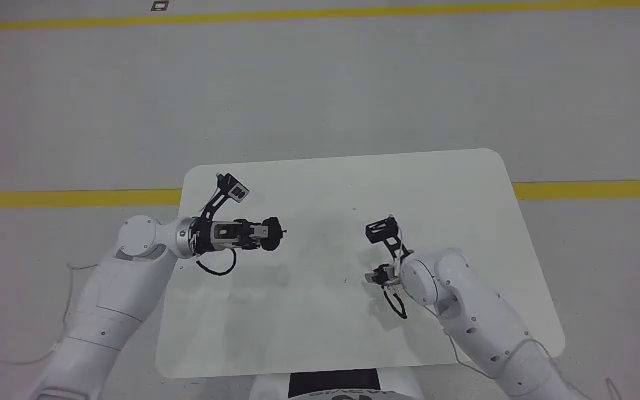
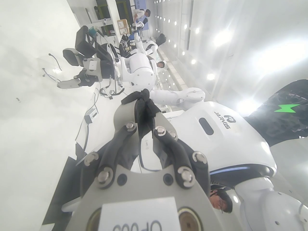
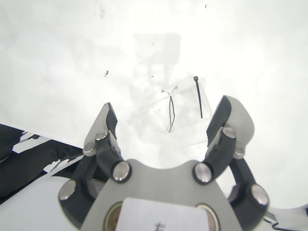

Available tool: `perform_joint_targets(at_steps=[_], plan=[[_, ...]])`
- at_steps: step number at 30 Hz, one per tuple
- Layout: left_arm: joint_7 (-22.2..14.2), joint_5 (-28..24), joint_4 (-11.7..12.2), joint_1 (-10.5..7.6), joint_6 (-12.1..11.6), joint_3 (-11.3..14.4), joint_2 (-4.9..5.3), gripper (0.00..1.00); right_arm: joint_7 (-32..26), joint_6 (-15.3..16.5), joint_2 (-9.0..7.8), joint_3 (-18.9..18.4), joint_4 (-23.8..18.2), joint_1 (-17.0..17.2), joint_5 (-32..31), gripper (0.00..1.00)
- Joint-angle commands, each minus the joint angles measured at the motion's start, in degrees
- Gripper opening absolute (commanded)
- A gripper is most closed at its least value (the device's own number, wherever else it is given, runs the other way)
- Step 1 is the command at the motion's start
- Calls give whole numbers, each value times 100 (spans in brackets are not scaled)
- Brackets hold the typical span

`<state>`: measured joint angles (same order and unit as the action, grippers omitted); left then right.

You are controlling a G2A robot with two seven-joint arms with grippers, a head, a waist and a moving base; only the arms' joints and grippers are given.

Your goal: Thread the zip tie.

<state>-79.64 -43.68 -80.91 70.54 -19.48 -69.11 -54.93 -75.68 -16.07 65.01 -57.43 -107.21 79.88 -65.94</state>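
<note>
We see the black zip tie [image 3: 198, 98] lying flat on the worktop [image 1: 450, 190], just past the right tool [image 3: 167, 103], whose fingers [image 3: 217, 116] are spread wide and hold nothing. The left tool [image 2: 144, 105], at the middle left of the top view, is clenched on a small black piece [image 2: 131, 99].

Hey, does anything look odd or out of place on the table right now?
Nothing looks damaged. The black zip tie lies unthreaded on the table below the open right gripper, beside two thin dark strands. A few dark specks dot the surface.
</note>
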Motion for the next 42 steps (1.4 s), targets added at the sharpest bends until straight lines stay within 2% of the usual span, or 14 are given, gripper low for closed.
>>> perform_joint_targets(at_steps=[1,3,6,7,14,20,27,42], plan=[[0,0,0,0,0,0,0,0,-30,38,-16,-70,-82,71,-34,100],[0,0,0,0,0,0,0,0,-74,73,-30,-125,-163,138,-91,97],[0,0,0,0,0,0,0,0,-93,114,-45,-190,-285,232,-152,57],[0,0,0,0,0,0,0,0,-91,121,-49,-208,-312,260,-171,49],[0,0,0,0,0,0,0,0,-19,132,-49,-250,-364,373,-320,40],[0,0,0,0,0,0,0,0,135,-59,-18,-217,-306,408,-489,29],[0,0,0,0,0,0,0,0,137,-158,11,-173,-273,443,-732,33],[0,0,0,0,0,0,0,0,37,-202,93,-143,-49,369,-960,30]])
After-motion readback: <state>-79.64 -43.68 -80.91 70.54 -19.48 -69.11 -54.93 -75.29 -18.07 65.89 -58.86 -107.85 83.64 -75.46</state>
